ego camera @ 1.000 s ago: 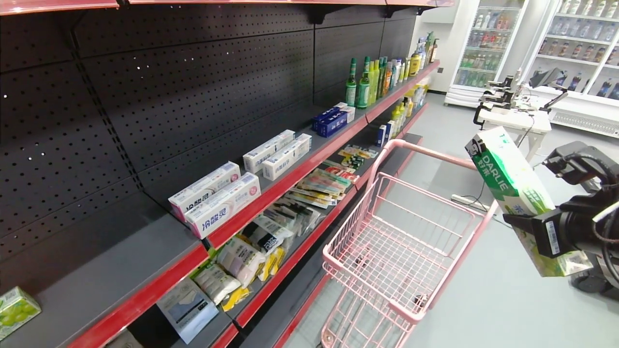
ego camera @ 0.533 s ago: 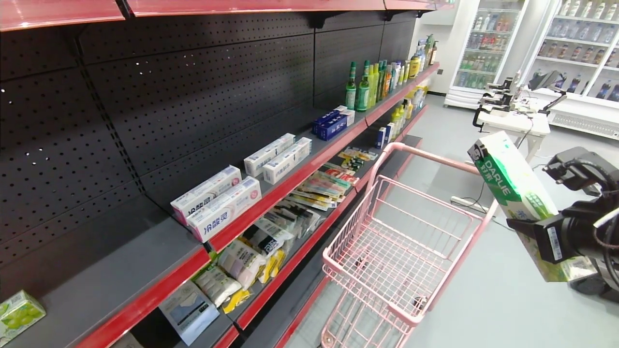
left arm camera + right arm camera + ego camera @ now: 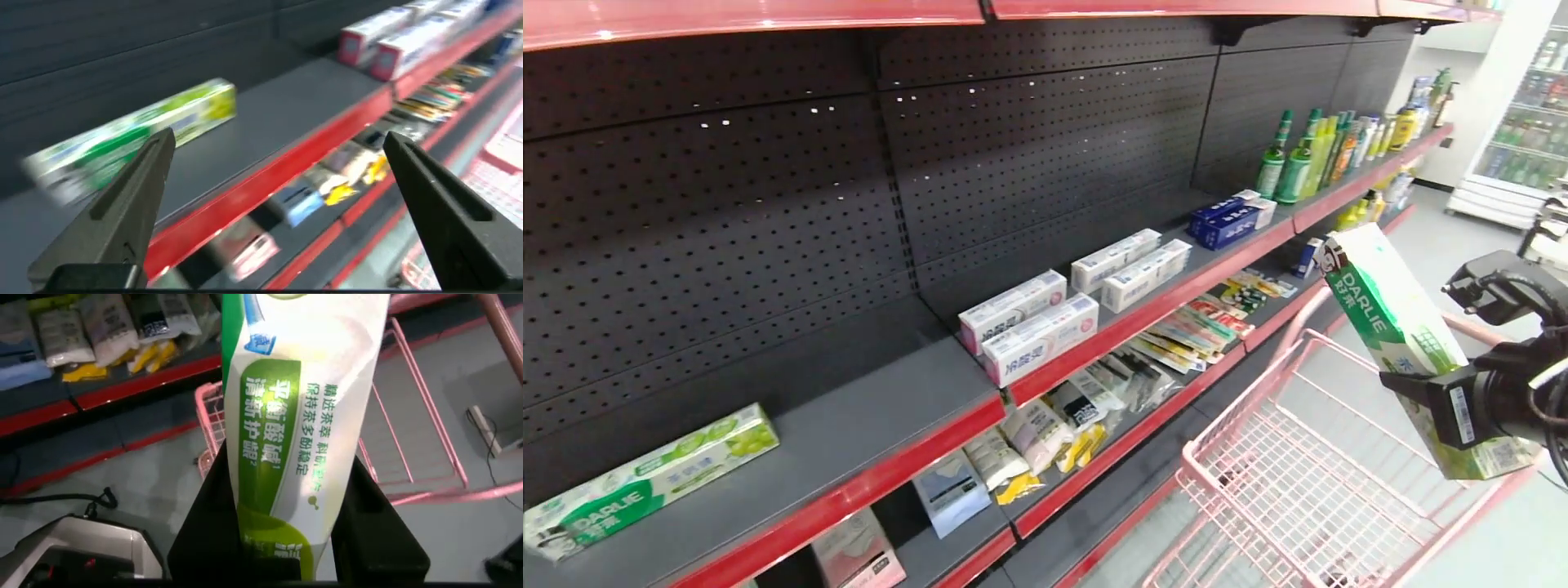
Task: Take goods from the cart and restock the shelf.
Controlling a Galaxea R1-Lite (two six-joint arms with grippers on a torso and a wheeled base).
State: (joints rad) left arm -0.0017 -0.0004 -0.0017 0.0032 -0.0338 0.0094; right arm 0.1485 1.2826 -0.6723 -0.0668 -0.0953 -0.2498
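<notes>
Over the right rim of the pink cart [image 3: 1298, 490], your right gripper [image 3: 1425, 392] is clamped on the lower part of a green-and-white toothpaste box [image 3: 1388, 318]. The box stands tilted, with its top leaning toward the shelf side of the cart. Left of the cart, your left gripper [image 3: 279, 139] faces the grey shelf board [image 3: 866, 408], its fingers [image 3: 122, 212] spread wide with nothing between them. Well left of the cart, a matching green box [image 3: 645, 478] lies flat on that board. Nearer the cart's left rim, two pink-and-white boxes [image 3: 1029, 322] lie side by side at the board's red edge, and soft packets [image 3: 1037, 425] sit on the board below. Farther along, past the cart, you have two white boxes [image 3: 1131, 265], then blue boxes [image 3: 1229, 220], then green bottles [image 3: 1290, 159].
</notes>
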